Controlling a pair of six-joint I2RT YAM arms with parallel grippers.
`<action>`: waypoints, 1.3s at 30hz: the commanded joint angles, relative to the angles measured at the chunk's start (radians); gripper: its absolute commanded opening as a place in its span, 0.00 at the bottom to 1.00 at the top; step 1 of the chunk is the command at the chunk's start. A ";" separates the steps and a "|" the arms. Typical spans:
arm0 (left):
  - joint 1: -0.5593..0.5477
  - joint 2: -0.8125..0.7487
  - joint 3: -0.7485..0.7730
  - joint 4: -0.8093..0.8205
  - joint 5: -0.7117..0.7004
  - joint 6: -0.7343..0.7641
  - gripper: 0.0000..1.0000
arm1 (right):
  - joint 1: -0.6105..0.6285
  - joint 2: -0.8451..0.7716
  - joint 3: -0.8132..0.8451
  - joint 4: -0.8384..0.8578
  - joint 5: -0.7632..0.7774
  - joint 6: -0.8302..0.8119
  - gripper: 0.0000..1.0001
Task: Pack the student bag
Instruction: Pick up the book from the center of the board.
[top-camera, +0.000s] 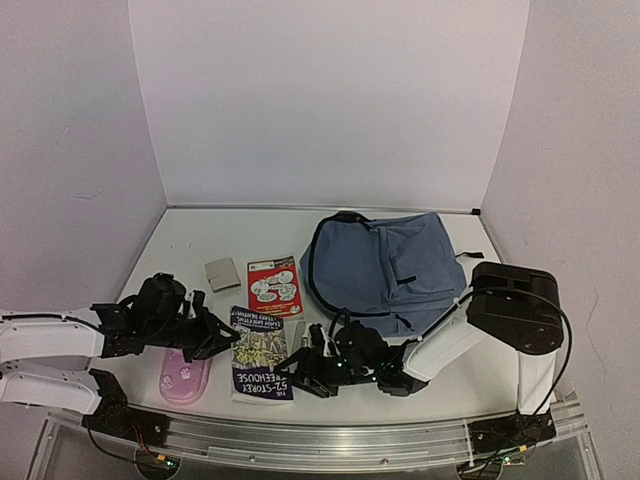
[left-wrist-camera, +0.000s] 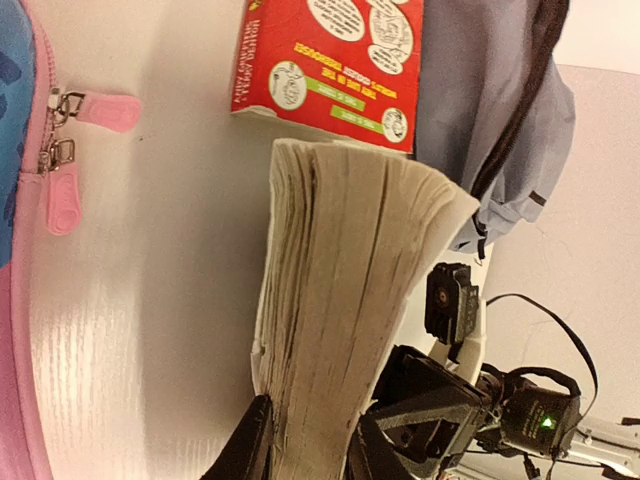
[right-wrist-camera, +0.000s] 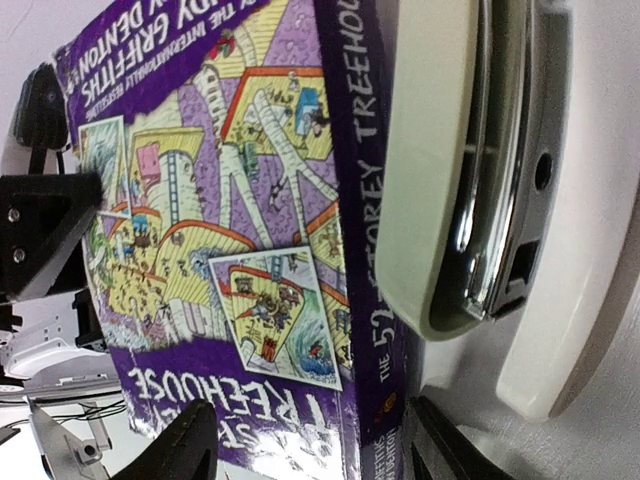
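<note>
Top external view, nearest edge first: a pink pencil case lies on the desk, well left of the student bag and nearer than it. Just beside the case, towards the bag, is the purple "52-Storey Treehouse" paperback.

The left claw is at the book's edge farthest from the bag. The left wrist view shows it pinching the page block, one finger on either face. The right claw is spread and straddles the spine corner on the bag's side without a clear grip. A cream stapler lies just beside that spine.

Farther back, left of the bag, are a red book and a small grey card-like item.

The slate-blue bag lies flat at the right rear of the desk. Its carry loop points to the far left corner, so its long axis seems to run diagonally from near right to far left. I cannot tell whether its mouth is open.

Packing looks barely begun. Every item in view lies outside the bag, and the paperback appears to be the first one in hand.
</note>
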 joint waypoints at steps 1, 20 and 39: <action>-0.007 -0.071 -0.004 0.076 0.032 -0.031 0.00 | -0.001 -0.060 -0.006 0.064 0.045 -0.041 0.65; -0.007 -0.052 -0.028 0.192 0.064 -0.040 0.00 | -0.002 0.008 0.009 0.086 0.042 -0.014 0.71; -0.007 -0.143 -0.023 0.224 0.080 -0.061 0.00 | -0.007 -0.012 -0.028 0.401 -0.030 -0.037 0.58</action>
